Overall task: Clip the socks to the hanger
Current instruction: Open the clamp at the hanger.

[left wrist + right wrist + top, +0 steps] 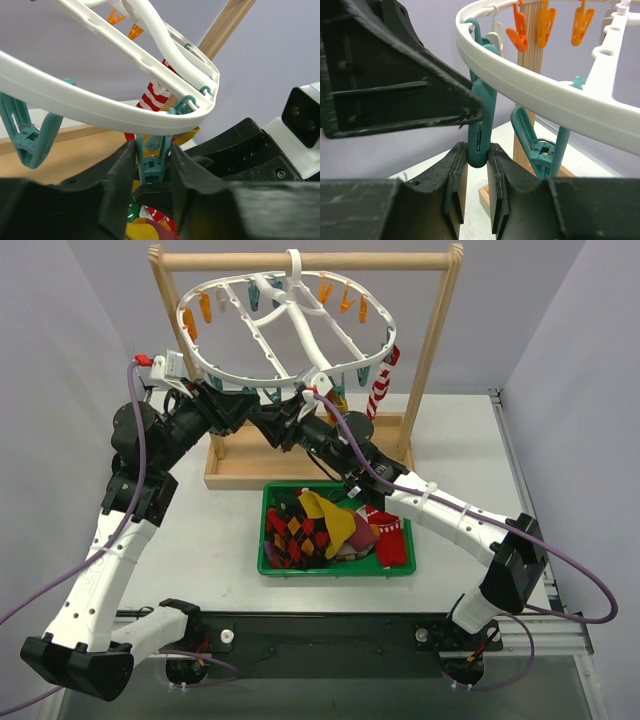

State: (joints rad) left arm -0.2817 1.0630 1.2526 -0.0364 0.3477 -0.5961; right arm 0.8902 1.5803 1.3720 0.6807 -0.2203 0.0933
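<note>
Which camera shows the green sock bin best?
The top camera: the whole green bin and its socks show. The left wrist catches only sock scraps below its claw; the right wrist shows none.

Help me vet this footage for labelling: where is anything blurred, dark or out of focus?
Top external: sharp, evenly lit. Left wrist: its near fingers blur dark at the bottom; teal clip and hanger rim crisp. Right wrist: fingers underlit, nearly black; clip sharp.
</note>
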